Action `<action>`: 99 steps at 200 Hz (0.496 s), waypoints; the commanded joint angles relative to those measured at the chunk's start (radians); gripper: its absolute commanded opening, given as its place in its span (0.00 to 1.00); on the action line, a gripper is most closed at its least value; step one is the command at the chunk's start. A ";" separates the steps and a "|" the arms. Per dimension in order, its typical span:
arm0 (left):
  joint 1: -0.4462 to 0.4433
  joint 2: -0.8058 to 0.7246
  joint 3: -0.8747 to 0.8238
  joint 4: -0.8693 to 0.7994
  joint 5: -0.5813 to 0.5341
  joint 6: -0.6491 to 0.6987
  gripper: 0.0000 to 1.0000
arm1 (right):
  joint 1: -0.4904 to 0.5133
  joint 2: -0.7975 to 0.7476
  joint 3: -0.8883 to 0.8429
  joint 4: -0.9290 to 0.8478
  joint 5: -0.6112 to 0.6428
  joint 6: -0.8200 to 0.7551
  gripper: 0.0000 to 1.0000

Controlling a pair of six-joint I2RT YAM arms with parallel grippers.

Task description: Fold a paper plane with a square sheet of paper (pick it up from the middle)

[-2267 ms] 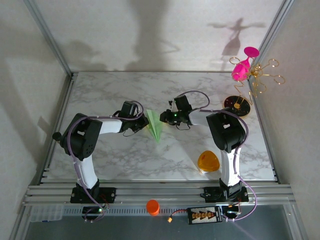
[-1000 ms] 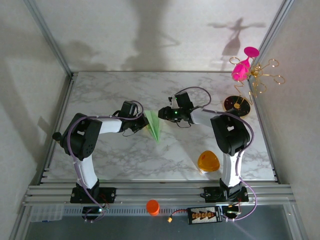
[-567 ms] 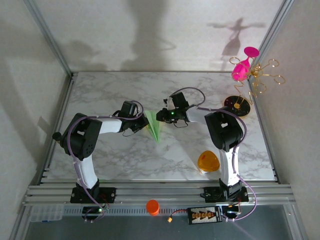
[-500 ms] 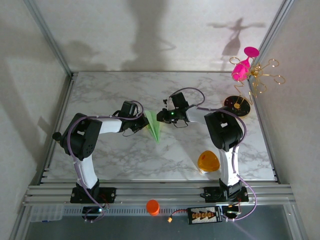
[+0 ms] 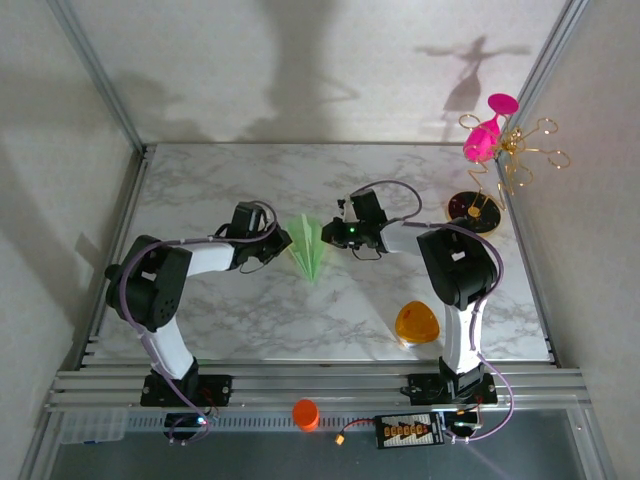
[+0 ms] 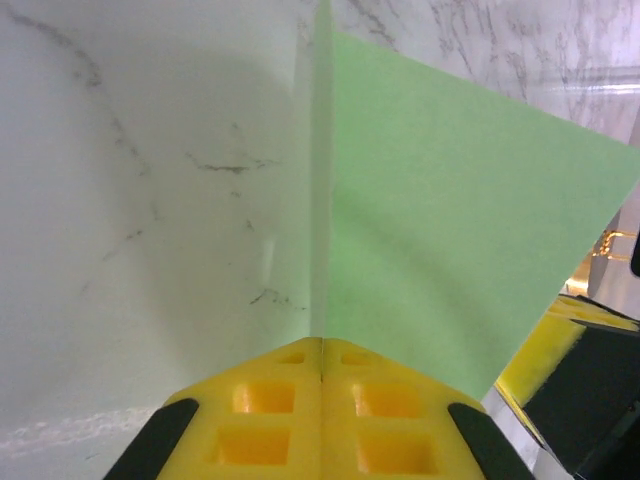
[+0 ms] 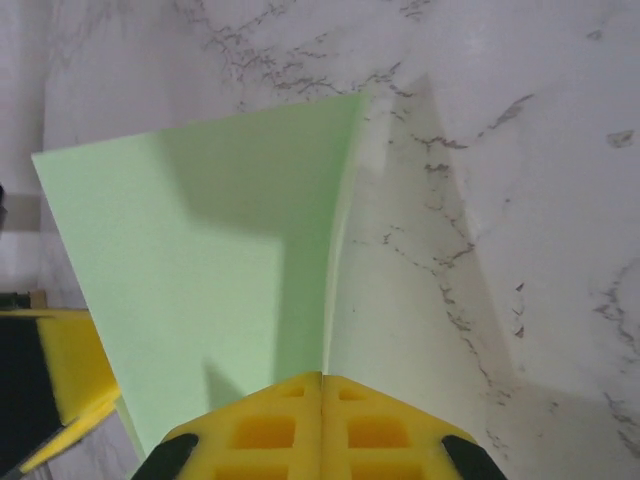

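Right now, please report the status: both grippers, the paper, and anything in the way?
Left gripper shut on paper plane, left edge. Right gripper shut on its right edge. Plane spread between them. Orange piece well clear.

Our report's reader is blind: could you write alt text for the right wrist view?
The yellow right gripper is shut on a fold of the green paper plane, at the bottom of the picture. The plane's wing spreads up and left over the white marble table.
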 commanded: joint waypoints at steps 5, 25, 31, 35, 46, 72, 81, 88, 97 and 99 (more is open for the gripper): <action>0.006 -0.004 -0.052 0.072 -0.032 -0.073 0.00 | -0.001 -0.017 -0.049 0.069 0.027 0.065 0.04; 0.006 0.006 -0.065 0.077 -0.043 -0.097 0.02 | -0.001 -0.011 -0.075 0.095 0.035 0.095 0.05; 0.006 0.008 -0.065 0.078 -0.043 -0.101 0.02 | 0.000 -0.008 -0.078 0.098 0.032 0.099 0.05; 0.006 0.008 -0.063 0.077 -0.043 -0.103 0.03 | -0.001 -0.006 -0.080 0.101 0.031 0.103 0.05; 0.006 0.009 -0.059 0.078 -0.040 -0.101 0.05 | -0.001 -0.006 -0.081 0.104 0.025 0.103 0.05; 0.006 -0.003 -0.041 0.066 -0.030 -0.081 0.13 | -0.001 -0.009 -0.072 0.092 0.019 0.090 0.05; 0.004 -0.016 -0.038 0.055 -0.028 -0.072 0.17 | -0.001 -0.008 -0.067 0.087 0.017 0.085 0.06; 0.005 -0.031 -0.035 0.048 -0.027 -0.065 0.20 | 0.001 -0.011 -0.063 0.082 0.013 0.082 0.06; 0.001 -0.051 -0.033 0.032 -0.029 -0.055 0.24 | 0.001 -0.009 -0.058 0.076 0.010 0.077 0.06; 0.001 -0.056 -0.033 0.029 -0.030 -0.054 0.25 | 0.001 -0.009 -0.057 0.075 0.011 0.077 0.06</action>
